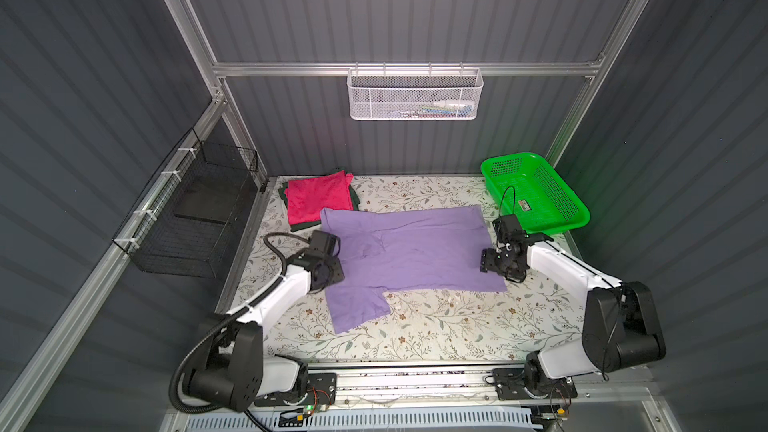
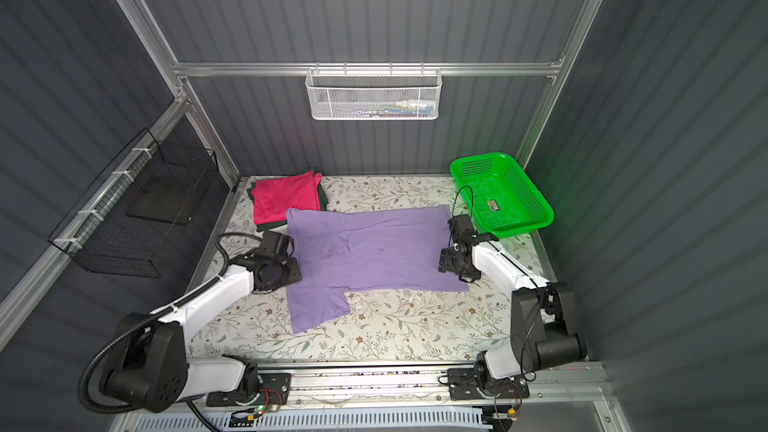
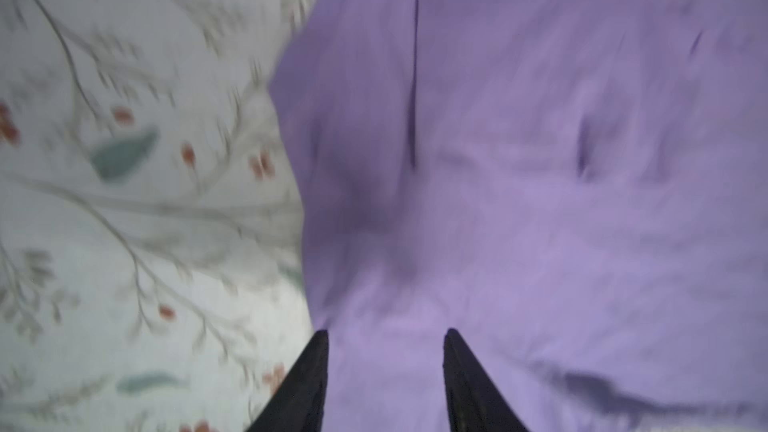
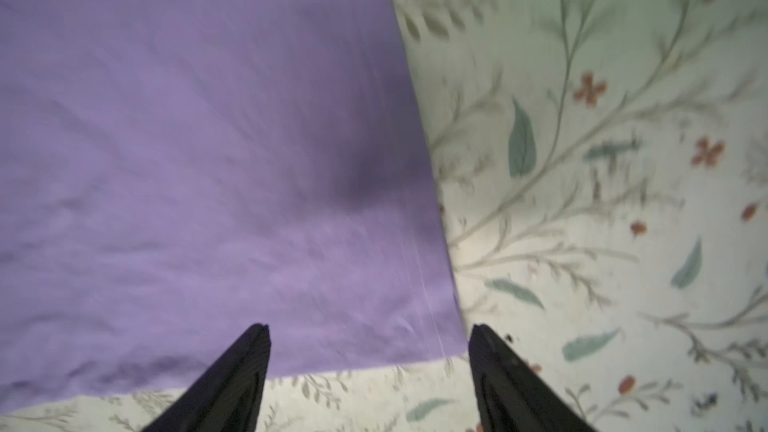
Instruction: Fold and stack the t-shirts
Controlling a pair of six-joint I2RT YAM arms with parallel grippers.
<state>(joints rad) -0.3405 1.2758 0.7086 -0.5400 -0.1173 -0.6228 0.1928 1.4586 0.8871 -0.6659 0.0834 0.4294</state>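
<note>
The lavender t-shirt (image 1: 409, 251) lies spread flat on the floral tablecloth (image 1: 436, 326), in the middle of the table. Its long axis runs across the table from one arm to the other. The shoulder end is toward my left arm and the straight hem end toward my right arm. One short sleeve (image 1: 357, 309) sticks out toward the near edge, on the left arm's side. The left gripper (image 3: 386, 332) hangs just above the shoulder-side edge of the cloth. Its two fingers are apart and nothing is between them. The right gripper (image 4: 370, 326) hangs over the hem corner near the front edge, fingers wide apart and also empty; one finger is over the cloth and one over the table. So each arm has its own end of the shirt just below it, and the sleeve is nearer to the left arm. I judge that the next fold must take this sleeve or the near long edge. Behind the shirt, at the far left corner, the folded magenta t-shirt (image 1: 318, 199) rests on the dark green t-shirt (image 1: 305, 227). The lavender shirt's far corner touches this stack. The green mesh basket (image 1: 509, 168) stands at the far right.
</note>
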